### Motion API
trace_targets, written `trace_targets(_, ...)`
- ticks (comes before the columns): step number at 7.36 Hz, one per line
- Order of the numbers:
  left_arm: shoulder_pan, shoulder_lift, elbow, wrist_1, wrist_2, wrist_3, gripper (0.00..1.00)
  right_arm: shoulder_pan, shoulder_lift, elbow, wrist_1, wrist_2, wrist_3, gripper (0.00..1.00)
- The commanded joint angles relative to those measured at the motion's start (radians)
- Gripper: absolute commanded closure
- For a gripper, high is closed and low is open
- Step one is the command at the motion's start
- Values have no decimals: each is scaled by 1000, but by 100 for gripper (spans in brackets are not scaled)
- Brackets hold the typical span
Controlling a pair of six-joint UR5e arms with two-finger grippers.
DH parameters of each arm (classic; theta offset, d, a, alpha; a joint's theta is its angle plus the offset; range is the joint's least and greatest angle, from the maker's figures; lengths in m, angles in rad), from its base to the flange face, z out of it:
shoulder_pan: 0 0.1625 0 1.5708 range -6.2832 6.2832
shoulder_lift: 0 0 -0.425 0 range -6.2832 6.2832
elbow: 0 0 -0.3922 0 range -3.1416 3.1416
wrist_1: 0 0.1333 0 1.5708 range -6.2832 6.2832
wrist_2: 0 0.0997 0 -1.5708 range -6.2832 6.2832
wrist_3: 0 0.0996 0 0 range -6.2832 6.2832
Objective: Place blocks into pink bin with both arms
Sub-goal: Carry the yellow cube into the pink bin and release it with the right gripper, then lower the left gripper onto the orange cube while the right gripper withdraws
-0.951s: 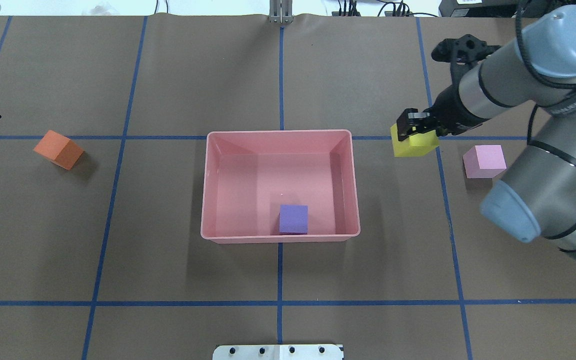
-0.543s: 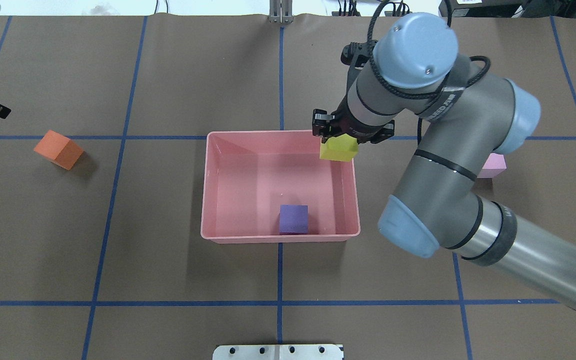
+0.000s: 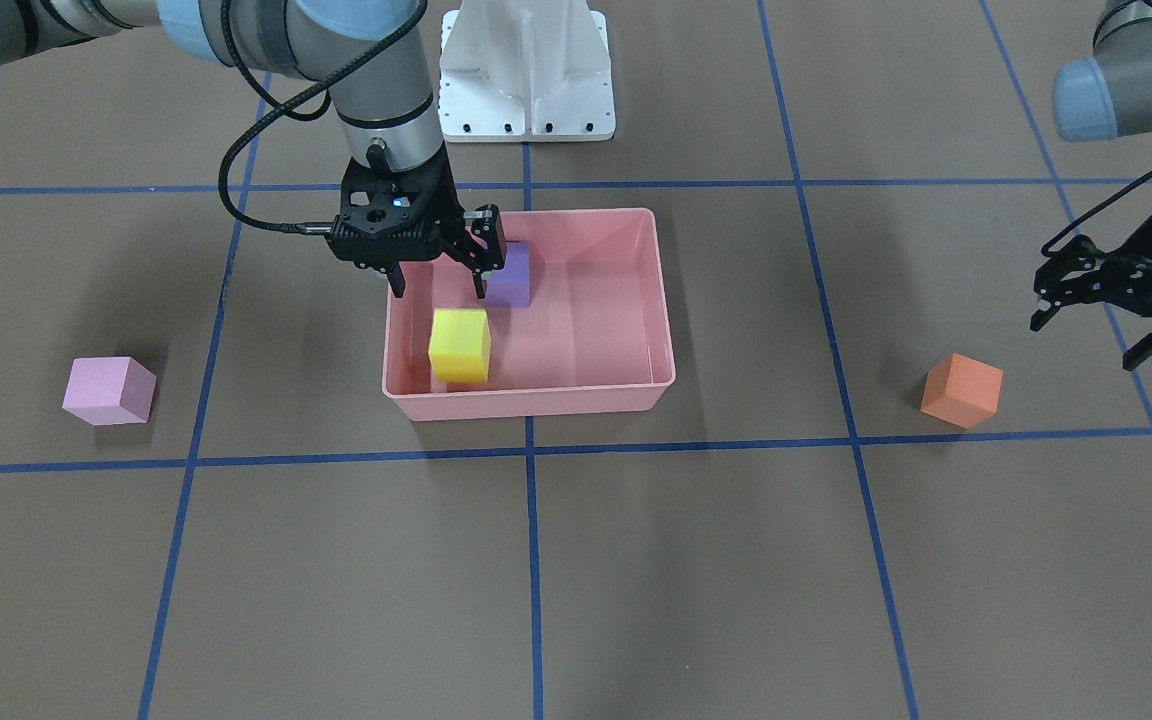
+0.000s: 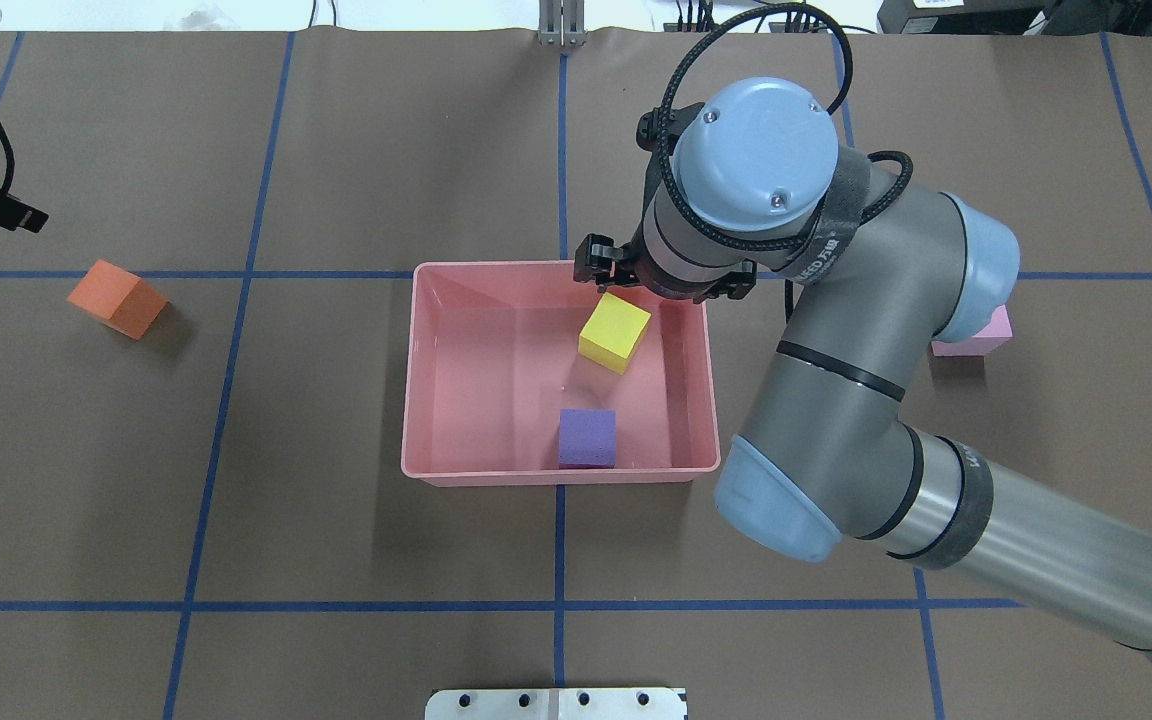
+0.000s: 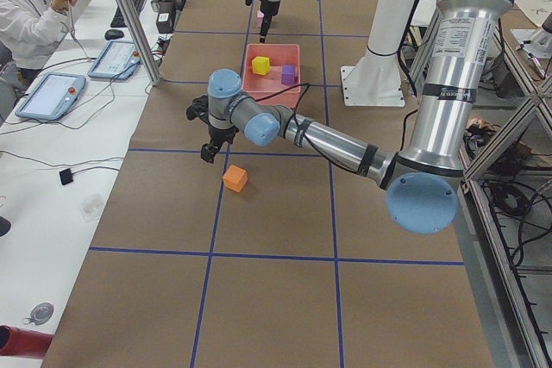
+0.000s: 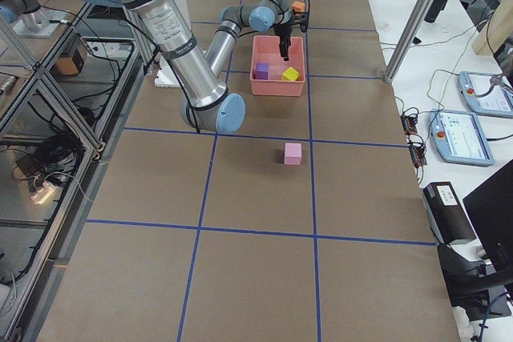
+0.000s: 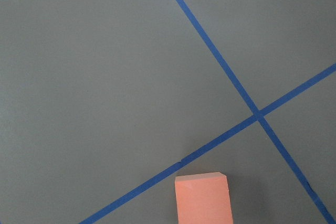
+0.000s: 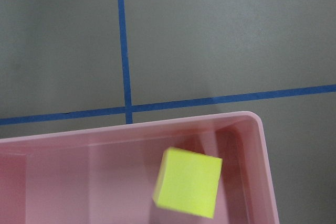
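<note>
The pink bin (image 4: 556,474) sits mid-table. The purple block (image 4: 587,438) lies in it on the robot's side. The yellow block (image 4: 615,333) is in the bin's far right part, turned askew, free of any finger; it also shows in the right wrist view (image 8: 188,188). My right gripper (image 3: 440,292) is open and empty just above it. The orange block (image 4: 117,298) lies on the table at the left. My left gripper (image 3: 1086,340) is open and empty, raised near it. The light pink block (image 4: 981,340) is partly hidden behind my right arm.
Blue tape lines (image 4: 559,150) cross the brown table cover. The white pedestal base (image 3: 526,70) stands at the robot's edge. My right arm's elbow (image 4: 786,500) hangs over the table right of the bin. An operator (image 5: 34,15) sits beside the far table end.
My right arm swung left with the yellow block from outside the bin to over its far right corner and opened; the block now is in the bin. My left gripper shifted slightly.
</note>
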Motion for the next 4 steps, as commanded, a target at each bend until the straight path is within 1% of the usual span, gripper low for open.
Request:
trace_targets(1,38,10,1,-5,1,-2,0,78,-9,16,-36,68,-96,0)
trace_targets(3,93,12,5,-19,14,2,0,214,-70,16,-35,171,-298,0)
trace_targets(4,109,15,35,-44,52,-2,0,255,-117,36,-31,193,-393,0)
